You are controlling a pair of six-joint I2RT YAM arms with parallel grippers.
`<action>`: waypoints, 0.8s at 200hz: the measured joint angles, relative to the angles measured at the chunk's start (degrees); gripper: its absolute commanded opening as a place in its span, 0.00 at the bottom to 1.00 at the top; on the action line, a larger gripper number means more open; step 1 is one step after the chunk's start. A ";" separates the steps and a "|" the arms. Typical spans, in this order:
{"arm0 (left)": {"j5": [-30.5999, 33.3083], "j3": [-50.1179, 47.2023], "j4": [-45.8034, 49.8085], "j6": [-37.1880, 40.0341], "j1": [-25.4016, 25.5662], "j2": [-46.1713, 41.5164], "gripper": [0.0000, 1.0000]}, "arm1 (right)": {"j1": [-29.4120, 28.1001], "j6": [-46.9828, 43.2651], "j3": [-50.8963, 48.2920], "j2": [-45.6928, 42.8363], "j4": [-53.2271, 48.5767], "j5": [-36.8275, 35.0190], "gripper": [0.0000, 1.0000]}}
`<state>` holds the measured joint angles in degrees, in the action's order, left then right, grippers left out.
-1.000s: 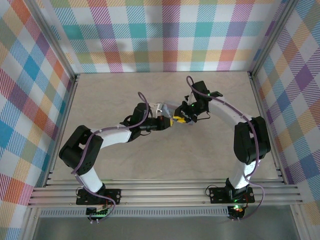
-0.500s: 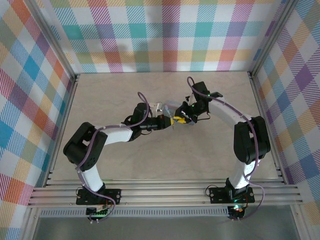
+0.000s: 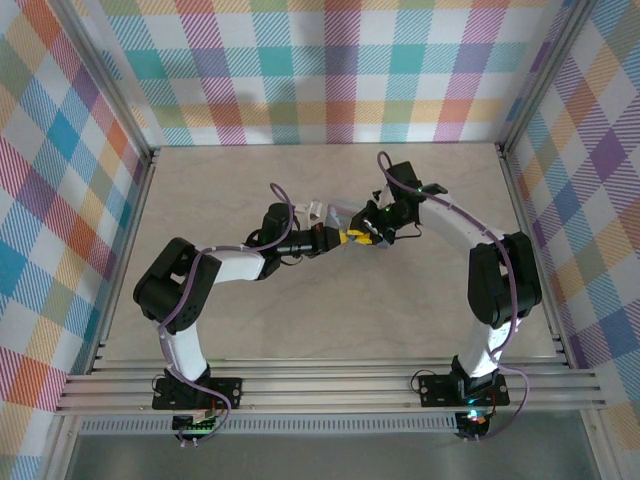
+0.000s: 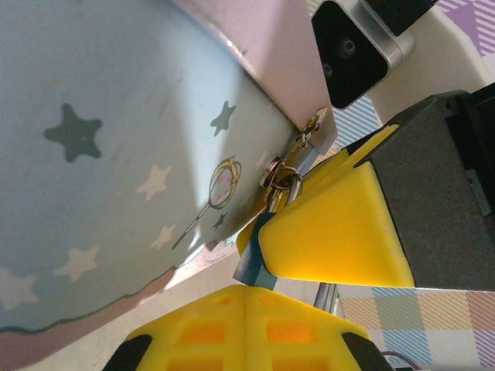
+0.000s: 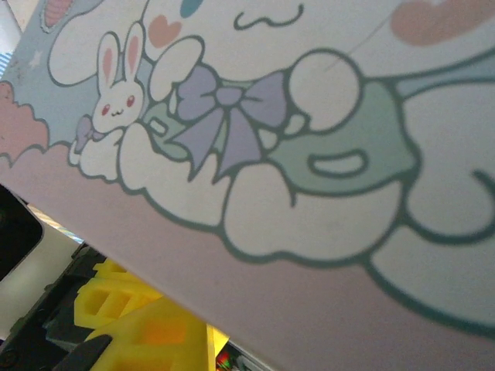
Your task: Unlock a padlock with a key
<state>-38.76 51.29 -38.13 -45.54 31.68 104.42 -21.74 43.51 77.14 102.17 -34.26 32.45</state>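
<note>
Since a second ago my left arm's elbow has swung right, and my left end effector [image 3: 345, 238] has edged right and slightly farther, close against my right end effector [image 3: 367, 231]. The right arm has barely shifted. My left fingers [image 4: 247, 328] are pressed together; I cannot tell whether a key sits between them. Just beyond them is the padlock [image 4: 277, 179], at the edge of the pale blue tin [image 4: 108, 154]. Its long axis slants, silvery end at the tin's hasp and blue end pointing back toward my left fingertips. A right finger [image 4: 332, 232] lies against it. My right end effector seems to be gripping something. All of this sits over the middle of the counter [image 3: 300, 330].
</note>
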 measured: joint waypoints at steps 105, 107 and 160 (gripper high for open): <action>1.86 -0.42 2.64 2.89 -0.87 -2.71 0.24 | 0.46 2.38 0.96 0.24 0.22 3.13 0.00; 1.88 -0.48 2.67 2.97 -0.87 -2.91 0.24 | 0.46 2.36 0.96 0.24 0.20 3.15 0.00; 2.78 -2.12 5.01 7.54 -1.88 -11.50 0.25 | -1.70 -2.51 0.39 0.85 -1.33 0.04 0.00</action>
<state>-35.99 49.17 -33.12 -38.00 29.80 92.92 -23.44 40.99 77.54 103.02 -35.59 32.49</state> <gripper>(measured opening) 0.245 0.226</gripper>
